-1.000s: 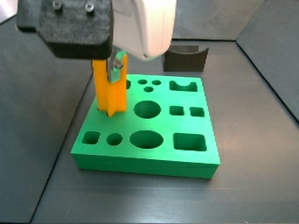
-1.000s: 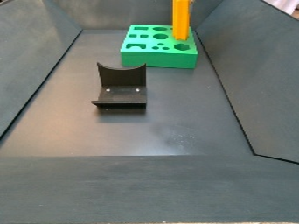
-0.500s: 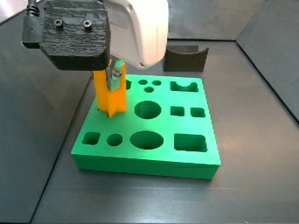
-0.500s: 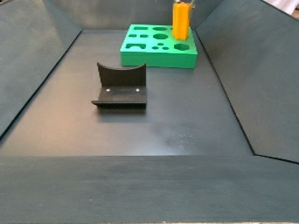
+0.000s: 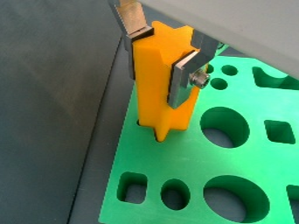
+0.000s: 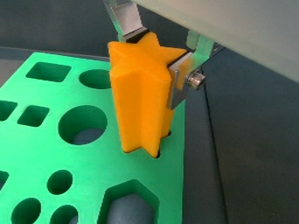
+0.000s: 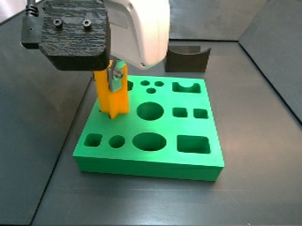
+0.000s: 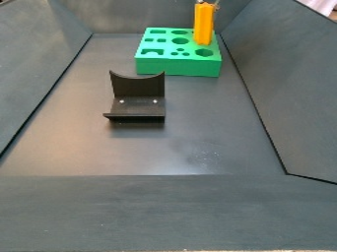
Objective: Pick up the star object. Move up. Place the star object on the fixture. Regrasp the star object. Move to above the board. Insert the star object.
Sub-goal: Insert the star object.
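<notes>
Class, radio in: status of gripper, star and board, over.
Gripper over the board, shut on the star. Star upright, lower end in its hole. Fixture apart, nothing in the way.

We read this as a robotics lab test cell: a dark grey surface walled by sloping grey panels, bare but for a green board at twelve o'clock, a black fixture, and the pincer above the board.

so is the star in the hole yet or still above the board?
Partly in. The star object stands upright with its lower end sunk into the board in both wrist views, most of it still above; the gripper grips its top.
</notes>
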